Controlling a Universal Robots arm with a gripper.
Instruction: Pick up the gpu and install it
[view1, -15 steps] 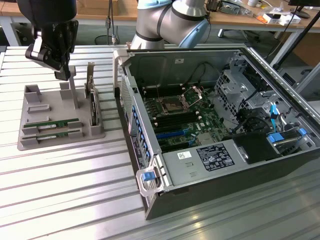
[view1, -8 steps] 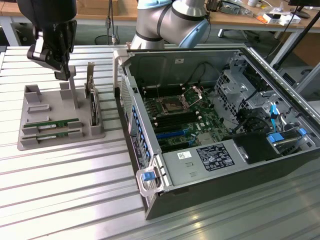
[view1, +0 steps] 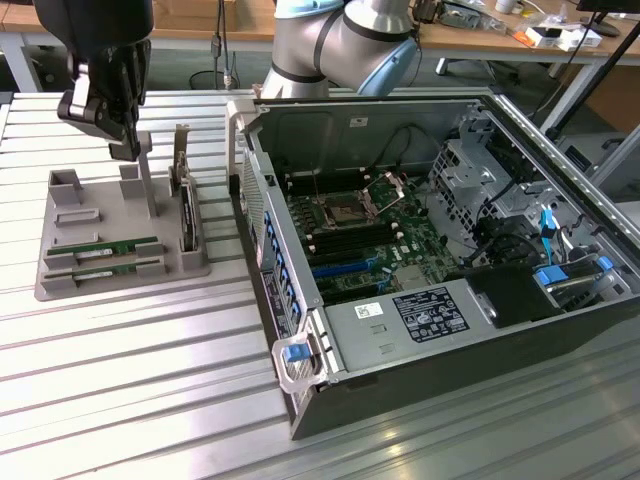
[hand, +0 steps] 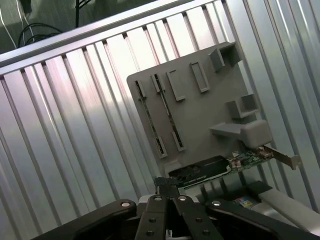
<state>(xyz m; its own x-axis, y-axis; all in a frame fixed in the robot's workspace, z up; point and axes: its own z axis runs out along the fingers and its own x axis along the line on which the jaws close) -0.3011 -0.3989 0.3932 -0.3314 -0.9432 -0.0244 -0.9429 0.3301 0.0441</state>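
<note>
The gpu (view1: 186, 218) is a green card with a black cooler and a metal bracket, standing on edge in the grey holder (view1: 60, 272) on the exterior view's left. My gripper (view1: 126, 152) hangs shut and empty above the holder, apart from the card. In the wrist view the closed fingertips of the gripper (hand: 167, 186) sit just over one end of the gpu (hand: 210, 167), with the holder (hand: 210, 115) below. Two green sticks (view1: 112, 248) lie in slots in the holder's front part.
An open computer case (view1: 480, 100) lies on the ribbed metal table (view1: 130, 400) at the exterior view's right, its motherboard (view1: 370, 230) exposed with a blue slot (view1: 345, 268). Grey posts (view1: 148, 175) rise from the holder near the gripper. Workbenches stand behind.
</note>
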